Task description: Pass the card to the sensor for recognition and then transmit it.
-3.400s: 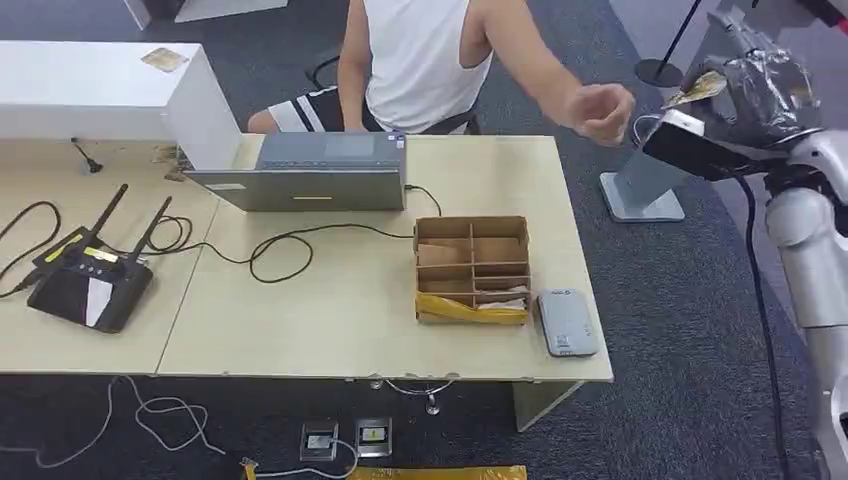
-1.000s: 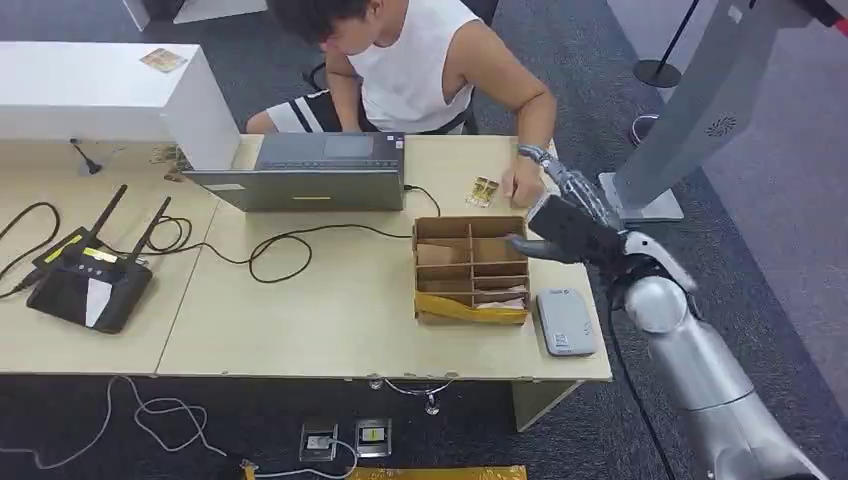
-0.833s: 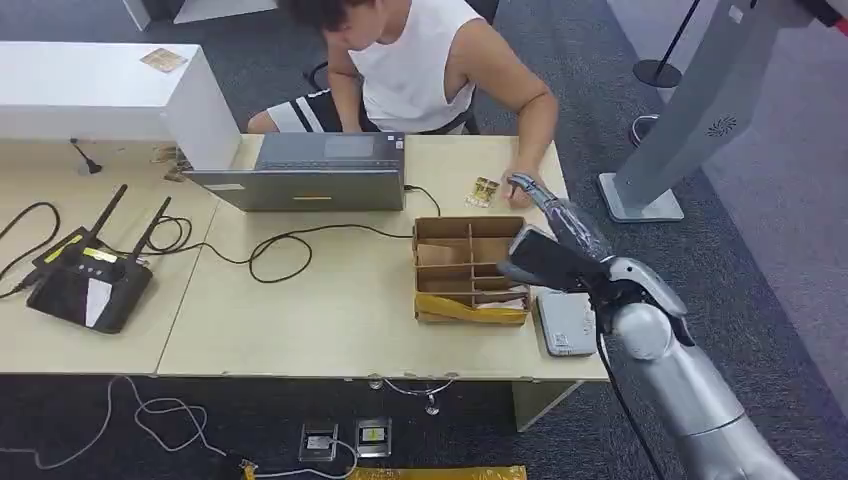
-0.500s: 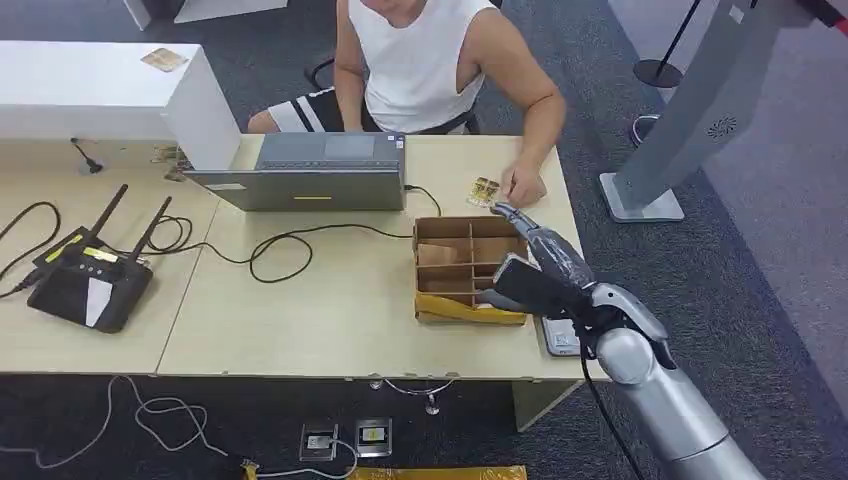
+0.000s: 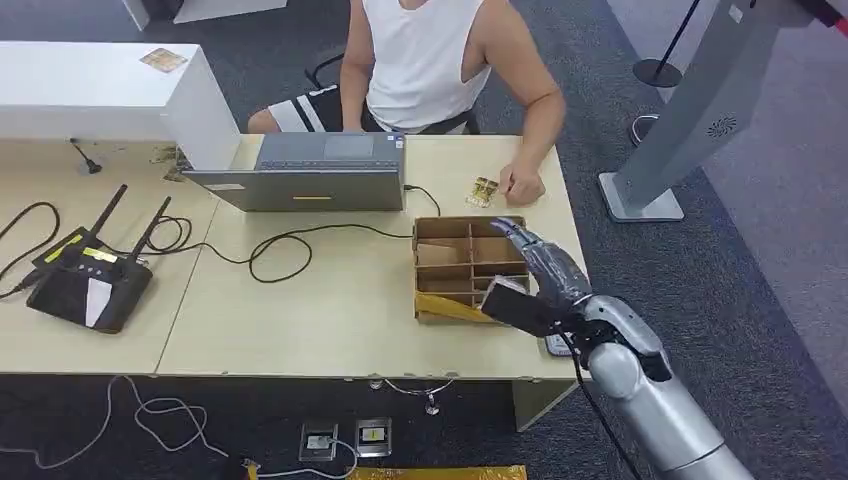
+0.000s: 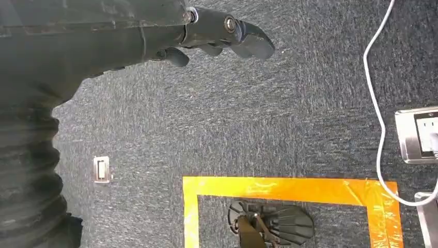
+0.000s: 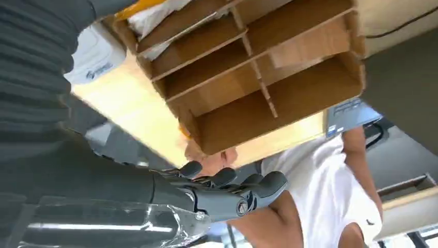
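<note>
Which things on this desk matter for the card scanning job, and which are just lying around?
Belong to the job:
right hand, over the divided cardboard box
card by the person's hand
grey card reader beside the box

Lying about:
laptop
router
black cable
white box

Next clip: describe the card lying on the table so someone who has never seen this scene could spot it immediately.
Start at the light wooden table and find the open laptop at its far edge. Right of it, just beyond the divided cardboard box, the small gold-patterned card lies flat beside the seated person's hand. It is a small, flat, shiny thing.
</note>
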`<state>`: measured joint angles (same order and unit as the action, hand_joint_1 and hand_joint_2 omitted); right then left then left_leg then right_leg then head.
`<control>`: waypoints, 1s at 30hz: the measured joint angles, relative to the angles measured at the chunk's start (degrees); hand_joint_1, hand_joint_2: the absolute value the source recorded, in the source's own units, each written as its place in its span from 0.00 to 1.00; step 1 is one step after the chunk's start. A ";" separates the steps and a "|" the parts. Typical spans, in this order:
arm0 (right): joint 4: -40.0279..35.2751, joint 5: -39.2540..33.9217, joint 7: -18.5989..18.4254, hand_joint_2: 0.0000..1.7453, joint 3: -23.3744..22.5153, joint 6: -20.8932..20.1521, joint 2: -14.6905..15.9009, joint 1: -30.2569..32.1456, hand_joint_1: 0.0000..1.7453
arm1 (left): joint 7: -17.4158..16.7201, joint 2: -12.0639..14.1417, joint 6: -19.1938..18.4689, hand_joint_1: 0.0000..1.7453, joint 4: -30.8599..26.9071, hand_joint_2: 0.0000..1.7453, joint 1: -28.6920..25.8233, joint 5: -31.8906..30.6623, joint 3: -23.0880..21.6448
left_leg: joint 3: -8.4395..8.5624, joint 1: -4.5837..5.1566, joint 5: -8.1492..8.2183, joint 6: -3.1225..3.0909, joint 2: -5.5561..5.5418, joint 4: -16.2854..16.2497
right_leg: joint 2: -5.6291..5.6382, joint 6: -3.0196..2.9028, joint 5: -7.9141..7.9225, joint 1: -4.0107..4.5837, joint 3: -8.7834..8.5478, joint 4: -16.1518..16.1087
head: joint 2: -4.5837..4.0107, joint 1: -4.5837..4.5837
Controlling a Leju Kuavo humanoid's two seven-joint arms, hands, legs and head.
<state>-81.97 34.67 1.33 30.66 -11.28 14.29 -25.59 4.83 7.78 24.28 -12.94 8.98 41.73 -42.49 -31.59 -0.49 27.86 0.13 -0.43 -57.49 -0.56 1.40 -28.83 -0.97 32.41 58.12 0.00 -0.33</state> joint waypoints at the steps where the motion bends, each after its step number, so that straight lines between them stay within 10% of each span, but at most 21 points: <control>1: 0.29 3.33 -0.24 1.00 0.20 1.28 0.07 0.00 0.00 | 0.02 0.02 0.02 0.00 0.00 1.00 0.00 0.00 0.00 | 0.00 0.00 0.00 0.00 0.00 0.00 | -0.01 0.00 0.00 0.00 0.00 0.00 | 0.00 0.00; 9: 8.01 21.83 -1.05 1.00 1.62 13.28 0.37 0.02 0.00 | 0.02 -0.05 0.81 0.00 0.00 1.00 0.00 0.11 0.00 | -0.01 0.00 0.00 0.00 0.00 0.00 | -0.01 0.00 0.00 0.00 -0.01 0.00 | 0.00 0.02; 30: 16.26 21.06 0.15 1.00 2.16 13.58 -0.28 0.77 0.00 | 0.02 -0.37 0.76 0.00 0.00 1.00 0.00 -0.09 0.00 | 0.00 0.00 0.00 0.00 0.00 0.00 | 0.00 0.00 0.00 0.00 0.00 0.00 | 0.00 0.00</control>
<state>-65.70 55.74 1.49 32.83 2.29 14.01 -24.82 4.85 7.41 25.05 -12.94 8.98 41.64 -42.49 -31.59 -0.49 27.86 0.13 -0.43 -57.49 -0.56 1.40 -28.83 -0.98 32.40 58.12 0.00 -0.33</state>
